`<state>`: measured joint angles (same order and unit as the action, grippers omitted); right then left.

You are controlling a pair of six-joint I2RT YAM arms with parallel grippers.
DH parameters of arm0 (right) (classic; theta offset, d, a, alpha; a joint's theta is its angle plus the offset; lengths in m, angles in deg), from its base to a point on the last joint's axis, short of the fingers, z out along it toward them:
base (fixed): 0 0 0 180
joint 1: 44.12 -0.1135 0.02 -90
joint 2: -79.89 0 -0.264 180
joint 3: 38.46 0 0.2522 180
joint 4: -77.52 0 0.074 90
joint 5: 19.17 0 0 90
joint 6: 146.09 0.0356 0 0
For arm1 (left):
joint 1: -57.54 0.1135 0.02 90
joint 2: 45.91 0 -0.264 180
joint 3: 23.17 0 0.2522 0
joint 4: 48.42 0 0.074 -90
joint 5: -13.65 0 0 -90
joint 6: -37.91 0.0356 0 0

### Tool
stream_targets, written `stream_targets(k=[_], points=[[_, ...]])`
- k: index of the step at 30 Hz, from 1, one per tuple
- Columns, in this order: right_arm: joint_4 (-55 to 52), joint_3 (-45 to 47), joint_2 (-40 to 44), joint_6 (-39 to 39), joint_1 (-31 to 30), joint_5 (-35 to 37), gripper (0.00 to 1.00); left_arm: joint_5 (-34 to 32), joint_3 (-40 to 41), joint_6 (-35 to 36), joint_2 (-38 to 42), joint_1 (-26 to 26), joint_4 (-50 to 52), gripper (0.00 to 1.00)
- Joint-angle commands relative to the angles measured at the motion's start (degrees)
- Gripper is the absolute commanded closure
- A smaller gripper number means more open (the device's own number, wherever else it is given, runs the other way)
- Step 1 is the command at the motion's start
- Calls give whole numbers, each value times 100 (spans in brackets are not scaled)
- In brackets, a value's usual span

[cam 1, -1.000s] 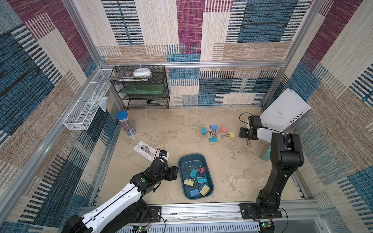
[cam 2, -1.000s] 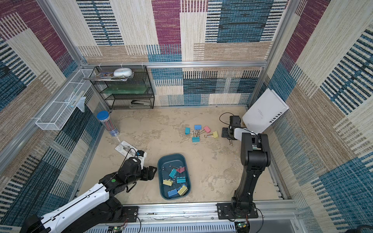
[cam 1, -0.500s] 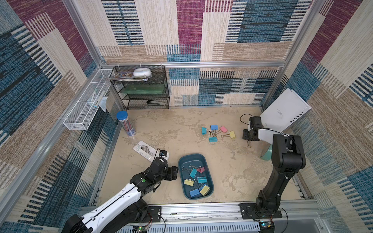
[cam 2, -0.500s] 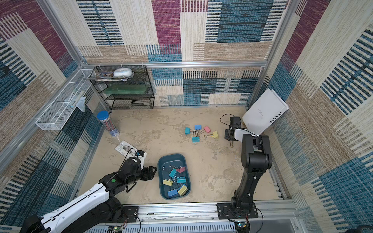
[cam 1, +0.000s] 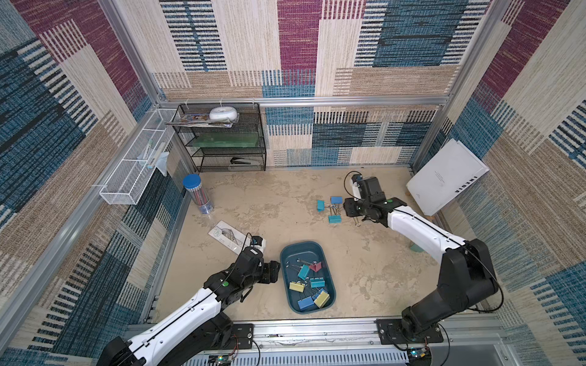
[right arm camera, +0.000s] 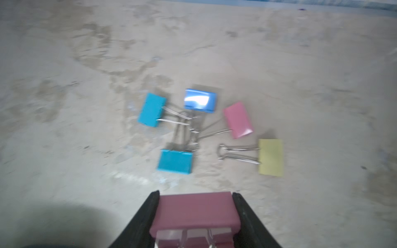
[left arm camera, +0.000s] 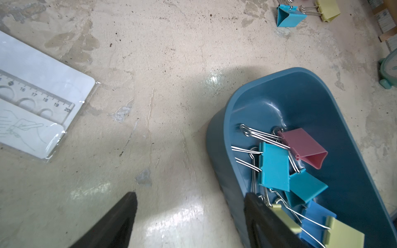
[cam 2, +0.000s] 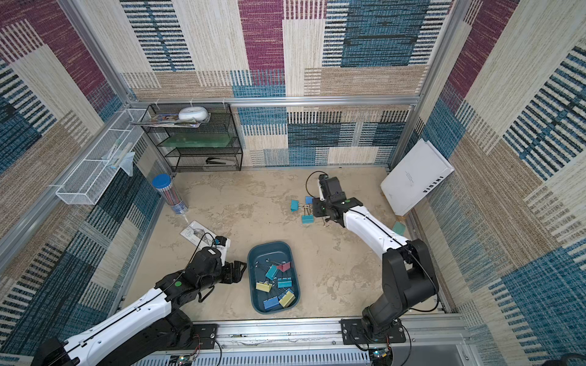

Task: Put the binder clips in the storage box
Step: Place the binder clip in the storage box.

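The right pincer (right arm camera: 196, 194) pinches a dark pink clip (right arm camera: 195, 211) by its two ends; it should lift it gently and let go low over the storage box (cam 1: 299, 255), which sits well apart from it, just beside the wide-open left pincer (left arm camera: 190, 194). The clip's long side runs from finger to finger, and its silver handles point back at the wrist, away from the loose clips (right arm camera: 175, 162) ahead.

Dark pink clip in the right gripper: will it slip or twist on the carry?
Probably stiff: the clip looks like a folded body, clamped flat-sided in the right gripper. Smooth faces, so it could slip. Its wire handles may swing.
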<state>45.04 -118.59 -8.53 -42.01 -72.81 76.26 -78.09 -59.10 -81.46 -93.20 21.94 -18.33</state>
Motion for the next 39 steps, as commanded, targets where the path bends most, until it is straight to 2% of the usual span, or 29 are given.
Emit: stream_targets(k=[1,5,7,13,25,34,35,37,39], points=[[-108,83,214,920,-884,19,57,-2,2,36,18,0,-54,18],[113,131,140,1338,-2165,262,56,11,2,36,43,0,-51,18],[161,116,5,1419,-2556,392,56,8,7,31,70,1,-44,18],[355,135,-402,1715,-3176,474,55,-12,29,10,200,2,0,18],[603,318,-915,1945,-3539,503,54,-36,70,1,254,0,-41,18],[571,-69,-1486,2082,-3534,607,49,-46,90,-7,273,0,-23,18],[576,-112,-1533,2088,-3538,632,47,-46,90,-8,281,0,-26,18],[593,-174,-1607,2076,-3539,667,35,-45,90,1,274,3,-25,18],[512,-240,-1621,2039,-3538,724,28,-45,90,1,281,1,-25,18]])
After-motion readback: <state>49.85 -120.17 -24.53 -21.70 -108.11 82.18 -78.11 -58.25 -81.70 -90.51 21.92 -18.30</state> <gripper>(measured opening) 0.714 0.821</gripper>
